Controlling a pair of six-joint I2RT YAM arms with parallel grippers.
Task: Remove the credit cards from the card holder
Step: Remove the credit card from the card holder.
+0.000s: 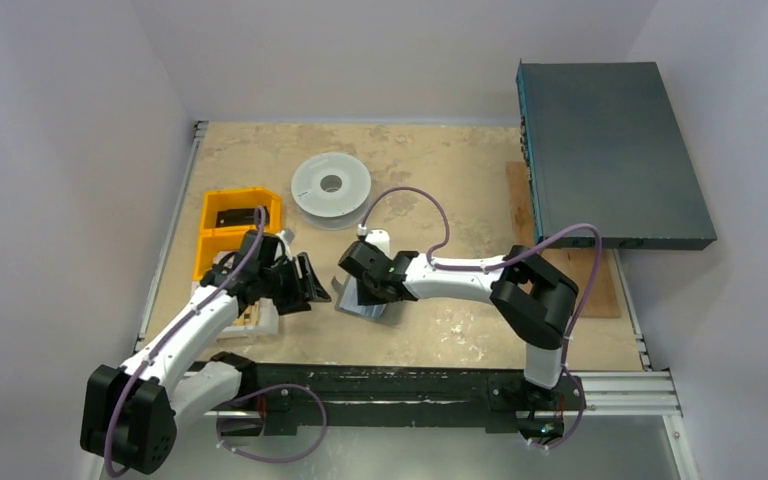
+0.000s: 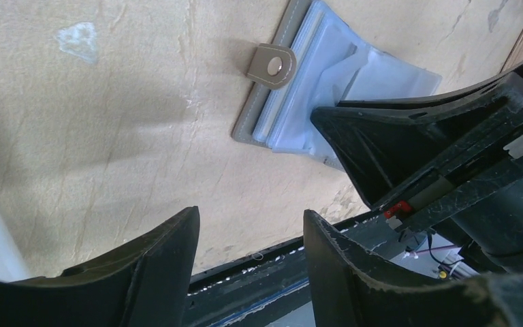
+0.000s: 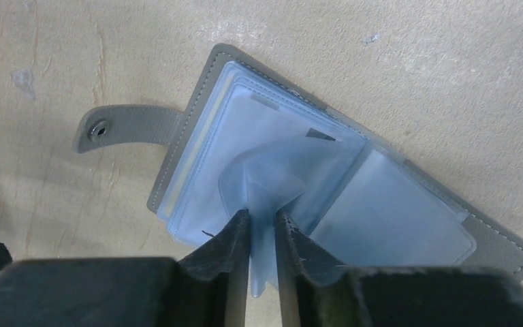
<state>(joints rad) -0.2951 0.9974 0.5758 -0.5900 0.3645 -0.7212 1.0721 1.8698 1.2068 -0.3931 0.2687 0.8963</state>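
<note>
Seen from above, the card holder (image 1: 360, 303) lies on the worktop (image 1: 440, 180) under the right fingers (image 1: 368, 285), with the left fingers (image 1: 310, 280) just beside it.

In the left wrist view, the left fingers (image 2: 170, 245) are spread apart and grip nothing. The card holder (image 2: 299, 95) lies beyond their tips, and its snap tab (image 2: 272, 66) faces left.

In the right wrist view, the right fingers (image 3: 235, 235) are pinched on a translucent plastic sleeve (image 3: 262, 191) of the card holder (image 3: 197, 109), which lies open. Its tab points to their left.
</note>
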